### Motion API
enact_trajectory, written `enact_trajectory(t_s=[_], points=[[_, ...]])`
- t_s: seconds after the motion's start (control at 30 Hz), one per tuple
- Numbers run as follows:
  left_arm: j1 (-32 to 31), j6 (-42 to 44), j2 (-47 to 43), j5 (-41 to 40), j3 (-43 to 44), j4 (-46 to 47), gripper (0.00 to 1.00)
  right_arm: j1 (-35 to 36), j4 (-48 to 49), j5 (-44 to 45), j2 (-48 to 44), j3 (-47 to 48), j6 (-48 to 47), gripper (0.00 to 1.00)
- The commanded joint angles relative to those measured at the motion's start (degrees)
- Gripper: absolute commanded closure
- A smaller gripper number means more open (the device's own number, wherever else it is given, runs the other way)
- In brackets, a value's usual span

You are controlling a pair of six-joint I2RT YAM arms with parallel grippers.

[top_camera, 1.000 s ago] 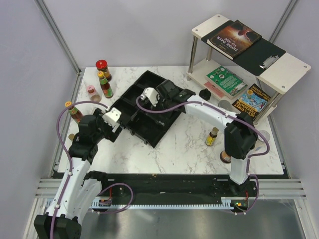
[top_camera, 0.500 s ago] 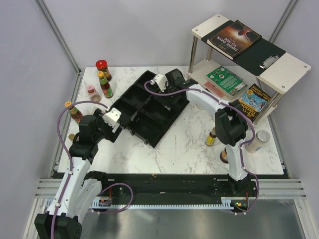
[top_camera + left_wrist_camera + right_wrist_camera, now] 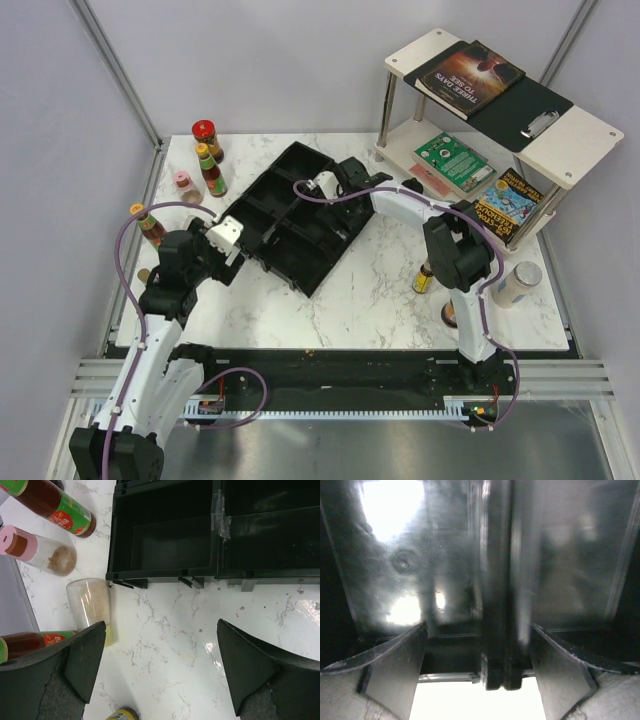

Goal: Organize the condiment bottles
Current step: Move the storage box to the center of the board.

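1. The right arm has swung within the last second. It was over the middle of the tray [image 3: 270, 215], then it went to the tray's upper corner, and now the right end effector [image 3: 479, 655] sits low at the tray's upper-right edge in the top view
2. Its fingers [image 3: 390, 670] are apart and a tray wall runs between them. I cannot tell if they touch the wall, and they hold no bottle
3. The left end effector [image 3: 159, 630] has not moved. It is spread apart and empty, over the bare desk [image 3: 370, 290] just below the tray's lower-left edge
4. The tray lies diagonal as before, and every compartment that shows is empty
5. The bottles [image 3: 211, 172] are all outside the tray. A red-capped jar [image 3: 207, 135], a pink shaker [image 3: 183, 182] and a clear jar [image 3: 90, 607] are at the upper left, and a small bottle [image 3: 427, 274] and another jar [image 3: 515, 283] are at the lower right
6. In my judgement this move prepares a grip on the tray wall, to turn or pull the tray. The sorting of bottles is not yet begun
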Motion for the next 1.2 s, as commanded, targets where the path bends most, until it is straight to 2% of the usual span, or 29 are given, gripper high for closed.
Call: enact_trajectory(t_s=[0.0, 0.33, 0.63, 0.83, 1.0, 1.03, 1.13, 1.17], points=[[0.36, -1.69, -0.7, 1.32, -0.3, 2.03, 0.02, -0.08, -0.83, -2.51, -4.06, -4.32, 3.15, 0.13], [0.45, -1.78, -1.66, 2.03, -0.3, 1.85, 0.02, 1.06, -1.18, -6.83, -12.22, -12.59, 6.85, 0.15], [0.45, -1.86, -2.36, 2.55, -0.3, 1.68, 0.02, 3.78, -3.82, -12.18, -15.31, -16.72, 10.79, 0.16], [0.53, -1.78, -2.45, 2.82, -0.3, 1.59, 0.02, 5.28, -4.52, -15.96, -16.8, -19.0, 10.28, 0.15], [0.53, -1.86, -2.45, 2.82, -0.3, 1.68, 0.02, 7.47, -9.7, -21.59, -19.08, -20.76, 5.97, 0.15], [0.53, -1.78, -2.45, 2.9, -0.3, 1.59, 0.02, 7.92, -10.23, -22.03, -19.61, -21.81, 5.27, 0.14], [0.54, -1.86, -2.46, 3.17, -0.3, 1.59, 0.02, 8.54, -10.67, -20.28, -22.07, -22.18, 3.25, 0.02], [0.53, -1.78, -2.54, 3.17, -0.39, 1.68, 0.02, 8.54, -11.11, -19.49, -22.6, -21.56, 1.68, 0.02]])
